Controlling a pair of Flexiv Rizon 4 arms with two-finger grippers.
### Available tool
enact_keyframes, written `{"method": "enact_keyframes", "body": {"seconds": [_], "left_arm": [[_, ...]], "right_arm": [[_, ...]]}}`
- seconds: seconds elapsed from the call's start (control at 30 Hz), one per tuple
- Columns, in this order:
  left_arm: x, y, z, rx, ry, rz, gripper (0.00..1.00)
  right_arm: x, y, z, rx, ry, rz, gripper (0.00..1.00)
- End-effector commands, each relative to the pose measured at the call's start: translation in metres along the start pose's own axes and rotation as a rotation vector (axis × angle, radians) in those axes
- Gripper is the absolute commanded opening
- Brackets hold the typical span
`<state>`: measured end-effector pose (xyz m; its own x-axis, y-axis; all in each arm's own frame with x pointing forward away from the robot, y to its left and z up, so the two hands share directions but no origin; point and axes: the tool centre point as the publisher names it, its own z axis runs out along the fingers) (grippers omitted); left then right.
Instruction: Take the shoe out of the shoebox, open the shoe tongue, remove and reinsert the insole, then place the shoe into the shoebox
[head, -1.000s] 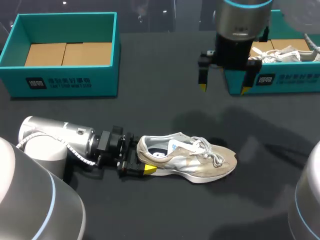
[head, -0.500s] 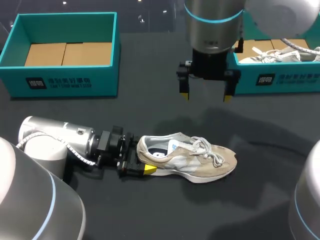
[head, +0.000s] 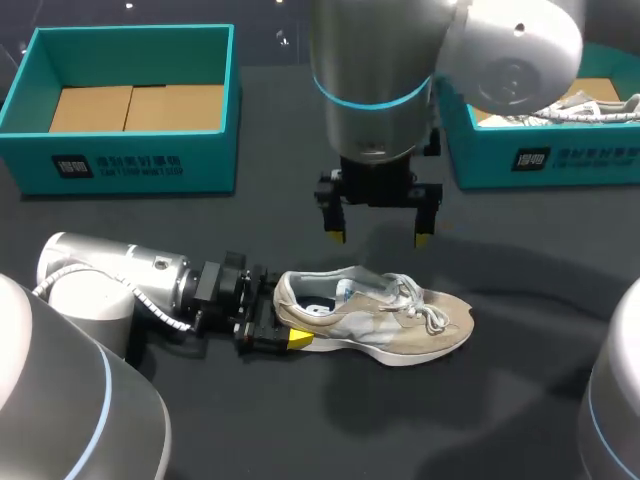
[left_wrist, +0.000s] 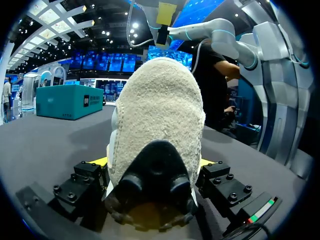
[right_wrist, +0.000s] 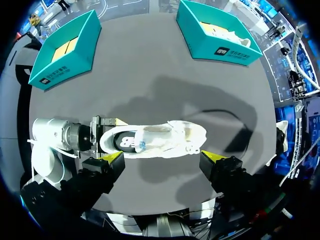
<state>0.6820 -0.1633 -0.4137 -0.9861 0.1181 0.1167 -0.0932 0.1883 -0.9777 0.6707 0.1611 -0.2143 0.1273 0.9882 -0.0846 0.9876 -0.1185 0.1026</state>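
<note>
Your left fingers (head: 300, 339) are pinched on the heel of the shoe (head: 390, 320), one on each side. Your right fingers (head: 335, 236) stand spread wide with nothing between them, hanging over the table (head: 300, 430) just behind the laces (head: 415, 300). By my reading only the first step is done. The shoe is out and lies on its sole between the empty shoebox (head: 130, 165) on your left and the other shoebox (head: 545, 158) on your right (that one holds another shoe (head: 590, 108)). The laces look tied, the tongue closed, and the insole (head: 318, 308) seems to sit inside, so tongue, insole and the return to the box are left. Against a second ago, your right gripper (head: 378, 237) has swung from beside the other shoebox to the middle and come down toward the shoe. The left gripper (head: 283, 318) and the shoe have not stirred.
</note>
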Motion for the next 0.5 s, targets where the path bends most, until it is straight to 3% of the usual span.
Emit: {"method": "enact_keyframes", "body": {"seconds": [0.03, 0.3, 0.5], "left_arm": [[0.001, 0.003, -0.001, 0.0, -0.004, -0.001, 0.0], [0.001, 0.003, -0.001, 0.0, -0.004, -0.001, 0.0], [0.001, 0.003, -0.001, 0.0, -0.004, -0.001, 0.0]], "right_arm": [[0.029, -0.017, 0.012, 0.021, -0.089, 0.108, 1.0], [0.029, -0.017, 0.012, 0.021, -0.089, 0.108, 1.0], [0.054, -0.026, 0.031, -0.026, -0.197, 0.108, 1.0]]}}
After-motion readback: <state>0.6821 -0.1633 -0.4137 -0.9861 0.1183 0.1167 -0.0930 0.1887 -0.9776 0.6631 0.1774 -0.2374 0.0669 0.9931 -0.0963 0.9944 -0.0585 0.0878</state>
